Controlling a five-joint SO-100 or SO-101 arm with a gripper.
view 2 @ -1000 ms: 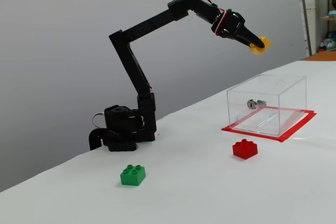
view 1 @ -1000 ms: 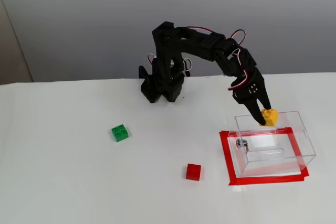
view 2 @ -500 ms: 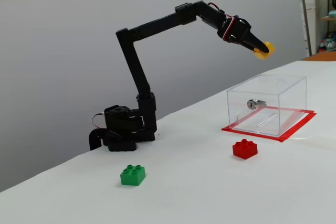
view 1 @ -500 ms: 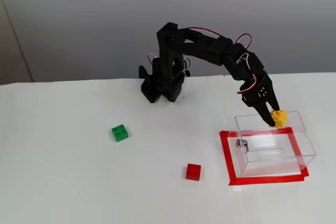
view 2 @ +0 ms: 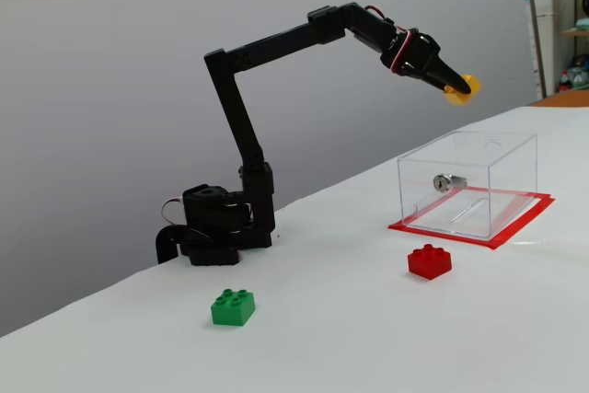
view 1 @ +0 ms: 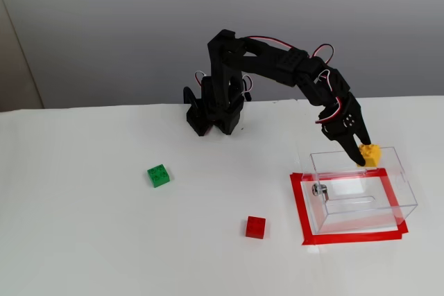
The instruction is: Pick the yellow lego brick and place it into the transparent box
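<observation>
End effector (view 1: 362, 159) (view 2: 463, 91): clamped on the yellow lego brick (view 1: 369, 154) (view 2: 458, 89), which sits at the fingertips, clear of all surfaces. Over the last second the arm extended outward; in the last half second it barely moved. Judgement: transport is essentially finished and release is the step in hand. The brick hangs high above the transparent box (view 1: 361, 199) (view 2: 469, 183), near its far rim, not inside. The box stands on the worktop (view 1: 104, 227) within red tape (view 1: 300, 206).
</observation>
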